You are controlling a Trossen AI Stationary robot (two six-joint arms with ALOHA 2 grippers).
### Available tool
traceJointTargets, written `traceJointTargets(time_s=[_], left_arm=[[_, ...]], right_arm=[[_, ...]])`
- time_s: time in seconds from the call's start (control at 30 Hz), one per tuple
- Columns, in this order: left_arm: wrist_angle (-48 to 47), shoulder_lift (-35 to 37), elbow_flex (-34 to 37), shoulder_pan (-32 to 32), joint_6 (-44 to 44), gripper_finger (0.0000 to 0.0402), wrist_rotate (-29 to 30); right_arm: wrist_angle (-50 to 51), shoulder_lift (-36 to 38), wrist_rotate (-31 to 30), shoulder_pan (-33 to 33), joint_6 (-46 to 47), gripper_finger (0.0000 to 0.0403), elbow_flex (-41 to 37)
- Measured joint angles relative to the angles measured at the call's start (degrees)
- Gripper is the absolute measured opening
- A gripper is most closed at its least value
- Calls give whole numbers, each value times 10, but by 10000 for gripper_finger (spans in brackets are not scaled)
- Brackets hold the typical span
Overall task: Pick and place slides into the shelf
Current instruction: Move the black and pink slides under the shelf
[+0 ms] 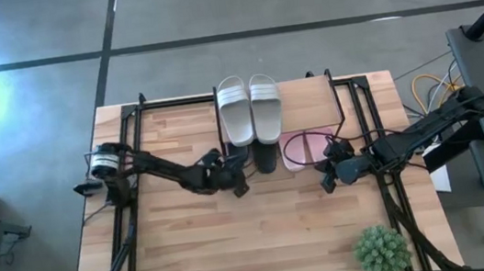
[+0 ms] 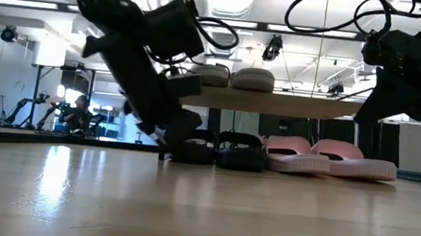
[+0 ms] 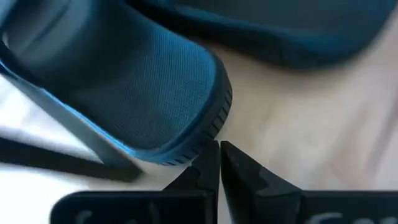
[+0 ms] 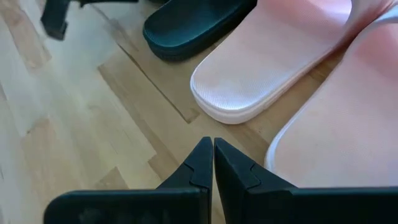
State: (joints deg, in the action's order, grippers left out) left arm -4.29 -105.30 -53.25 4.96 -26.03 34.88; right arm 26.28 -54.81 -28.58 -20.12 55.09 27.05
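On the left we see bare plank worktop [image 1: 183, 254], open from the near edge up to the arms. The left end effector [image 1: 238, 180] sits low at the heel of a black slide [image 3: 124, 81], its fingers pressed together and gripping nothing; that slide's ribbed rubber sole edge lies just beside the tips. The black pair [image 2: 219, 148] rests on the worktop under the shelf [image 2: 274, 102], a pale wooden board on thin black framing. On top of the board the pale grey pair [image 1: 249, 107] lies side by side, broad straps ribbed and rounded. Right of the black pair under the board is the pink pair [image 2: 330, 159], with finely textured footbeds. The right end effector [image 1: 328, 177] is clenched and empty, just short of the pink heels. A spiky green plant [image 1: 382, 248] stands at the near right corner.
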Motion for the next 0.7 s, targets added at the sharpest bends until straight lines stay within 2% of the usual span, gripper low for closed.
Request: traceJointTargets(time_s=[0.17,0.33,0.5,0.7], left_arm=[[42,0,-2,-32,53,0,-1],[48,0,-4,-37,54,0,-28],[49,2,-4,13,41,0,-68],[53,3,-25,88,59,0,-50]], right_arm=[[0,0,0,0,4,8,0],[0,0,0,0,15,8,0],[0,0,4,0,15,8,0],[4,0,4,0,15,8,0]])
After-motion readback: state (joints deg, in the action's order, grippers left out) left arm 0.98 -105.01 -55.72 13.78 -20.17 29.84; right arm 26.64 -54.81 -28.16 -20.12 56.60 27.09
